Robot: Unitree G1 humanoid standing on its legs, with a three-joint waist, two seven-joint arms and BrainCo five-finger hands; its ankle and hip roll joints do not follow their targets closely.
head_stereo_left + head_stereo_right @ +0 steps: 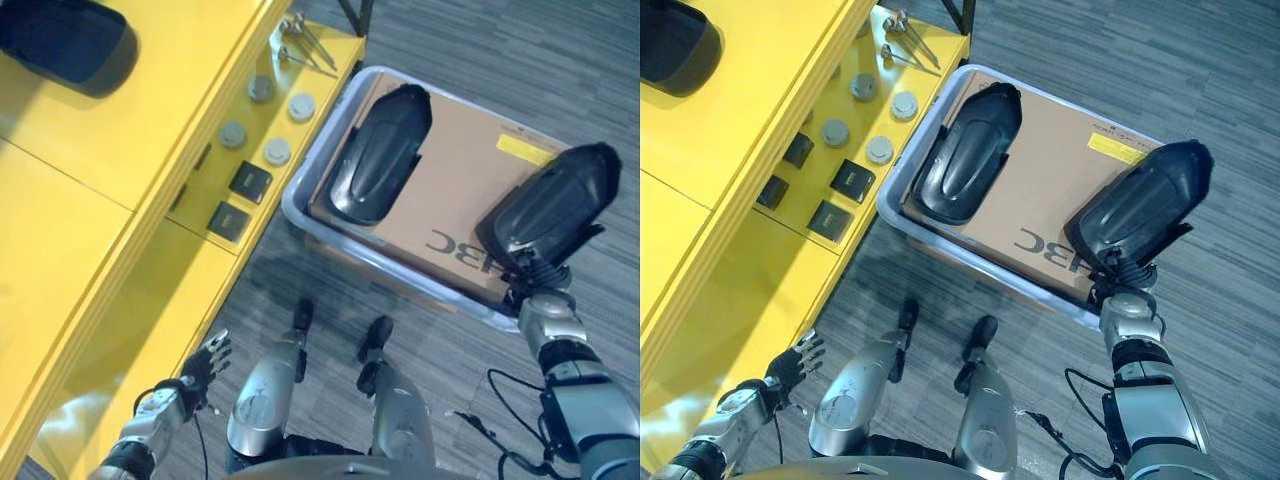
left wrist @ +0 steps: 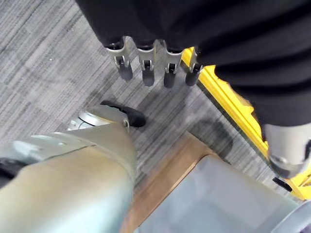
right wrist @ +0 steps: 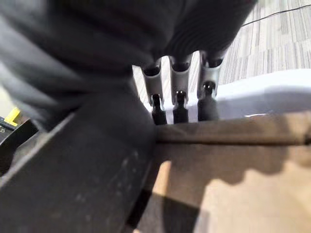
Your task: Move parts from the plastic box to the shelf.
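The yellow shelf runs along the robot's left, carrying grey discs, small black blocks and one black part at its far corner. Beside it on the floor sits the grey plastic box with a cardboard sheet inside. Two black parts lie on the sheet: one towards the shelf, the other just above the right hand, whose bent fingers are closing at its near end. The left hand hangs low by the shelf, fingers relaxed, holding nothing.
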